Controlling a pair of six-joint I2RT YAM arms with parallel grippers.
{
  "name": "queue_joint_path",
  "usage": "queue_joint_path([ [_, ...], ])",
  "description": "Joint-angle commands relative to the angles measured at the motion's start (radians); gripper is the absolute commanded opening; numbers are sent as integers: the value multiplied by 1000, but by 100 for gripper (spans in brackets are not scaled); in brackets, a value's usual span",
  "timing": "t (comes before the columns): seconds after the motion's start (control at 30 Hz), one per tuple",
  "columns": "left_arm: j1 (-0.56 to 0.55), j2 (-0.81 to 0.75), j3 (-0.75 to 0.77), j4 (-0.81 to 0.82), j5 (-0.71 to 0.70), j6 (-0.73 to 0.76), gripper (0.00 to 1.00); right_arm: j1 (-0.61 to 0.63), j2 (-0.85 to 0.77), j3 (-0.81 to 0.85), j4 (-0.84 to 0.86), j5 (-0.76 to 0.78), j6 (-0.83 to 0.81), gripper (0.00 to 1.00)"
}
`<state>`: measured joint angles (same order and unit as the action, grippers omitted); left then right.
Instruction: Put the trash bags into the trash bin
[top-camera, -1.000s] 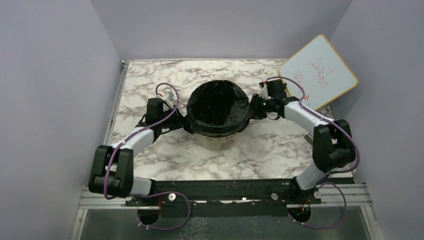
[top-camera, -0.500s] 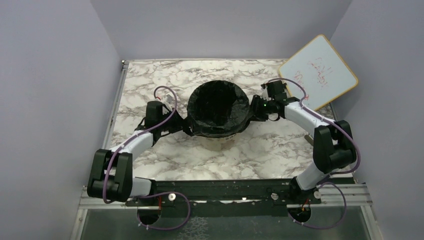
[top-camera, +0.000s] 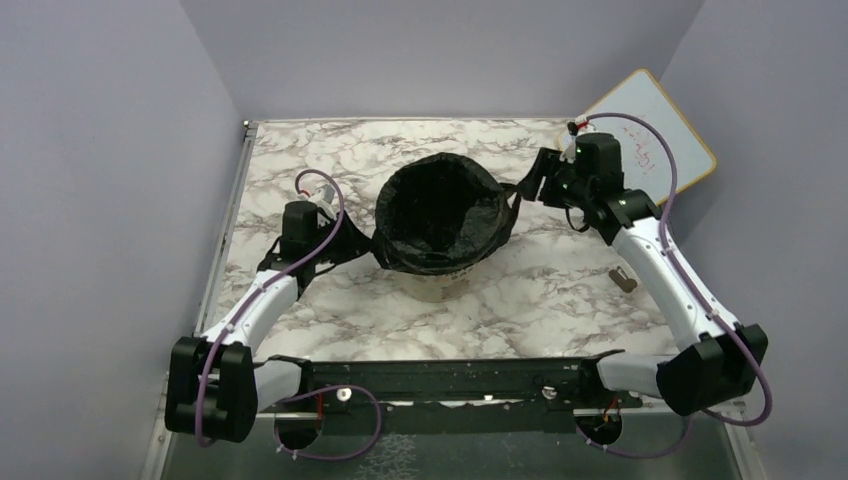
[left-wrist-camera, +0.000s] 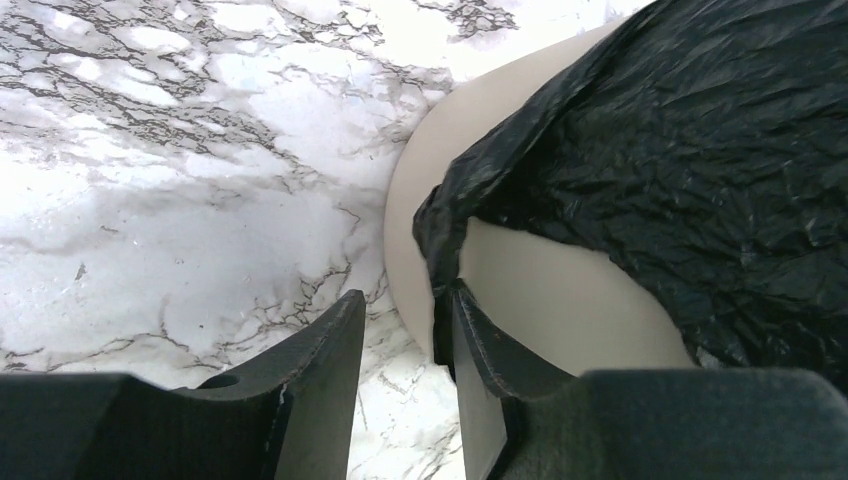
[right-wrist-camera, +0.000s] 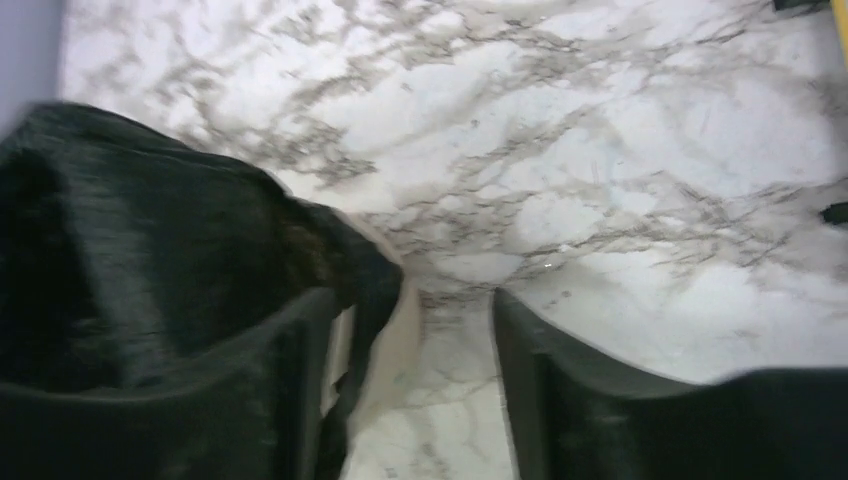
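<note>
Two-arm scene, showing the bin (top-camera: 436, 286) standing midway on the table (top-camera: 300, 150) with the bag (top-camera: 440, 215) lining it and folding out over the rim, beige wall showing below the plastic. Reaching in from the left side with the left gripper (left-wrist-camera: 405, 303), just beside the bag's left edge; holding those jaws parted, marble showing through the gap, a hanging strip of bag lying against the inner face of one finger (left-wrist-camera: 492, 385) and not pinched. Reaching in from the right side with the right gripper (right-wrist-camera: 415, 300), close to the bag's peaked right corner; holding these jaws parted as well, wrist view blurring, a fold of bag resting along one finger, marble likewise showing between. Showing also a whiteboard (top-camera: 672, 130) tilting at the far right corner, behind the right arm.
</note>
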<state>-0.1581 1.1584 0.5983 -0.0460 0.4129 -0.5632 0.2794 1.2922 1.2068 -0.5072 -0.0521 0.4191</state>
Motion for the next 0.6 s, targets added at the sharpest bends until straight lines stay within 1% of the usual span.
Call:
queue_joint_path([
  [0.0, 6, -49, 11, -18, -33, 10, 40, -2, -94, 5, 48, -52, -36, 73],
  [0.03, 6, -47, 12, -18, -28, 11, 41, -3, -110, -2, 59, -63, -34, 77],
  [0.1, 6, -41, 17, -26, -15, 12, 42, -3, -126, -24, 74, -86, -29, 79],
  [0.23, 6, -45, 11, -20, -5, 3, 42, -2, -77, -51, 42, -91, 10, 79],
  [0.3, 6, -55, 14, -25, -5, 3, 42, -3, -22, -52, -8, -64, 63, 79],
  [0.37, 6, -65, 17, -37, -6, 7, 42, -3, 17, -81, -20, -69, 106, 77],
  [0.43, 6, -75, 18, -46, -6, 8, 42, -3, 43, -153, 31, -130, 129, 76],
  [0.5, 6, -81, 15, -49, -4, 7, 42, -3, 76, -220, 156, -264, 136, 74],
  [0.57, 6, -85, 11, -53, -4, 6, 42, -3, 134, -239, 186, -344, 152, 72],
])
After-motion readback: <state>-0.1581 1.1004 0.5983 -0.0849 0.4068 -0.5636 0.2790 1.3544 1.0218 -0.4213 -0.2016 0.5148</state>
